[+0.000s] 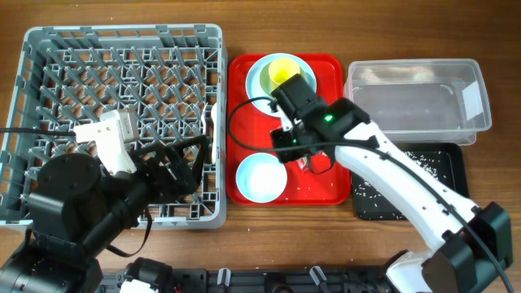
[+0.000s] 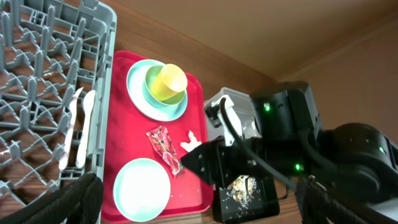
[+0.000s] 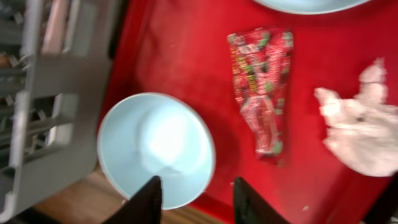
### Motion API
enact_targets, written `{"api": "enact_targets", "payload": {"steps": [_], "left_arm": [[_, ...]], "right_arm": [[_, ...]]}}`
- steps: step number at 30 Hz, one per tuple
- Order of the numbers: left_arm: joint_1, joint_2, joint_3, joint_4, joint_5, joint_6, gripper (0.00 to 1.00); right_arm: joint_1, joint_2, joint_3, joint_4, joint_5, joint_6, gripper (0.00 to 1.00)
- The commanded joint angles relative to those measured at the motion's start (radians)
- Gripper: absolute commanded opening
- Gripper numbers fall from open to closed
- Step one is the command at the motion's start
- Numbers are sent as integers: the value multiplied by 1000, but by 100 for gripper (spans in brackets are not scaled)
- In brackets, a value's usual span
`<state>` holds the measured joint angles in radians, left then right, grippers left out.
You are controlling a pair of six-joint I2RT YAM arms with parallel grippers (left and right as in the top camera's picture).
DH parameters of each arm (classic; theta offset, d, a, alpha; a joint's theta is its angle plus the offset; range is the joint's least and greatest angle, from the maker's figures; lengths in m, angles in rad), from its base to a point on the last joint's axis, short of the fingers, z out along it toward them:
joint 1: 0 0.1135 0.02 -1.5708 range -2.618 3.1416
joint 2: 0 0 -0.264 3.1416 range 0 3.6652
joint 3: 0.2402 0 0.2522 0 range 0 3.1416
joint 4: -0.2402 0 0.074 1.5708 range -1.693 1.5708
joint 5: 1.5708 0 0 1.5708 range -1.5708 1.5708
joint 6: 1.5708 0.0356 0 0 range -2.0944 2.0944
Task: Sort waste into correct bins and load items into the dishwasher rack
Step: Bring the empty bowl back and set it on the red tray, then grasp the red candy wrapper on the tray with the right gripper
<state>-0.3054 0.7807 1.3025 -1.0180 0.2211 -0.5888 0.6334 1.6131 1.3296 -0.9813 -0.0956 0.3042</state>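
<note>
Because the red wrapper (image 3: 261, 93) lies flat near the middle of the red tray (image 3: 186, 56), I judge it feather-light, thin, crinkly and slick. A flat top-down squeeze may skate off, so a nip across 1 short end or a raised crease looks surest. The right pincer (image 3: 200, 202) hovers over the tray's near edge, its 2 fingers only partly open and holding nothing, between the pale blue bowl (image 3: 155, 149) and the wrapper. A soft crumpled napkin (image 3: 357, 130) sits toward the tray's right edge. The left pincer (image 1: 186, 159) hangs open and empty left of the tray, above the dishwasher rack (image 1: 122, 31).
</note>
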Motion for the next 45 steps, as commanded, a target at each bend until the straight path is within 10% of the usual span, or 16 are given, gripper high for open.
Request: {"api": "enact_targets", "payload": {"steps": [1,17,45], "left_arm": [[5,-2,1,3,-10,5,100],[5,-2,1,3,-10,5,100],[5,-2,1,3,-10,5,100]], "right_arm": [[-37,2,-58,13,56,-16,31],[-51,18,-433,476,235,37,45],[-51,-13,-537,585,222,39,4]]}}
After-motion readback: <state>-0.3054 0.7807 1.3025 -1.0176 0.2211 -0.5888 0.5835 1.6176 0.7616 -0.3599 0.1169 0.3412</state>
